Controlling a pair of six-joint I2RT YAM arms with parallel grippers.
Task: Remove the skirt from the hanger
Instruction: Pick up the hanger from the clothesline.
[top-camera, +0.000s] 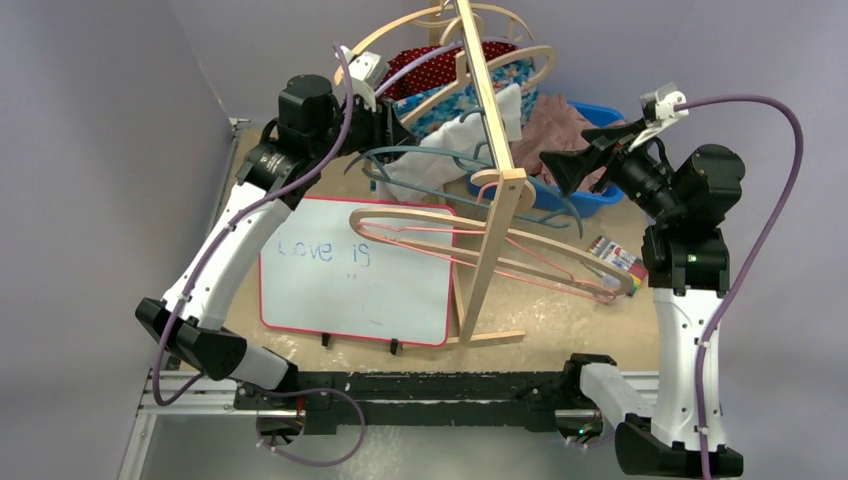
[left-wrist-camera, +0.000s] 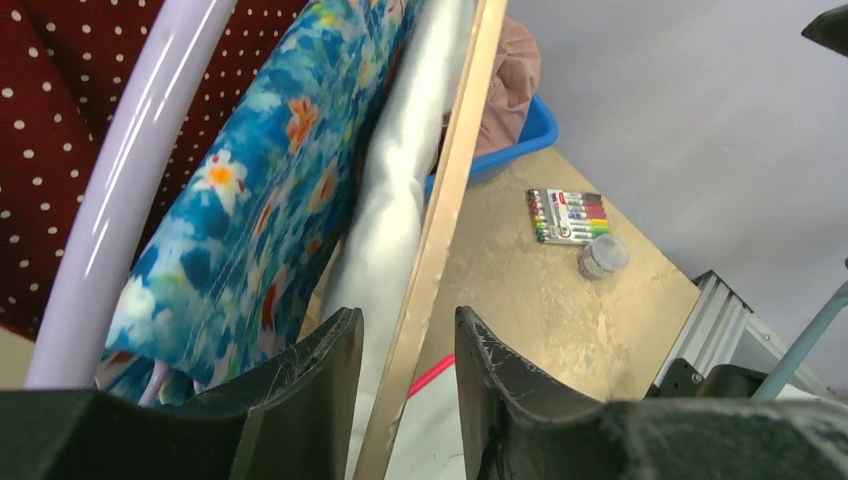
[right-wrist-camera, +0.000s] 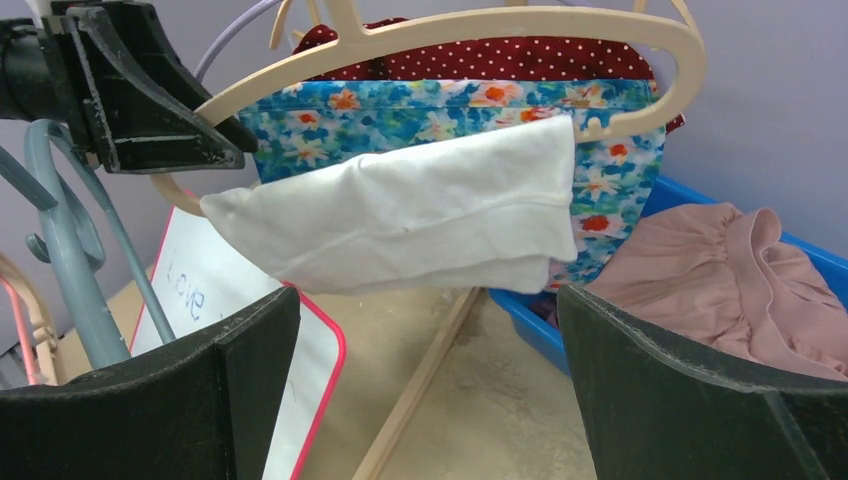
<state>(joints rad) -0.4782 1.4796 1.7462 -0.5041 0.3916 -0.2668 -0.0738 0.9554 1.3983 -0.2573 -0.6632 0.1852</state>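
The tall wooden rack pole (top-camera: 490, 90) rises from the middle of the tan, speckled worktop (top-camera: 545, 320), and it crowds everything. A dark red polka-dot cloth (right-wrist-camera: 480, 62) and a blue floral cloth (right-wrist-camera: 330, 115) hang at the far side. In front of them the white folded skirt (right-wrist-camera: 420, 210) drapes over the lower bar of a pale curved wooden hanger (right-wrist-camera: 480, 22); its fabric is smooth, creased along one fold.

A grey-blue plastic hanger (top-camera: 400, 155) hangs just below the skirt. Thin pink wire hangers (top-camera: 520, 265) hang from the near end of the rack's top bar. A blue plastic bin (top-camera: 590, 205) holding a crumpled dusty-pink garment (top-camera: 565, 120) sits at the far right corner. A pink-framed whiteboard (top-camera: 350, 290) lies toward the left edge, and a flat pack of coloured markers (top-camera: 615, 257) lies near the right edge beside a small clear jar (left-wrist-camera: 603, 255).

The left arm reaches up and across from the near left corner, bringing the left gripper (left-wrist-camera: 408, 325) to the hanger's left end. Its black fingers (left-wrist-camera: 320, 370) stand partly open, straddling a flat wooden strip with the skirt's edge beyond them. We cannot tell whether they press on it.

The right arm stands upright at the right edge, forearm bent inward. The right gripper (right-wrist-camera: 425, 300) is level and faces the skirt from a short way off, its fingers spread wide and holding nothing.
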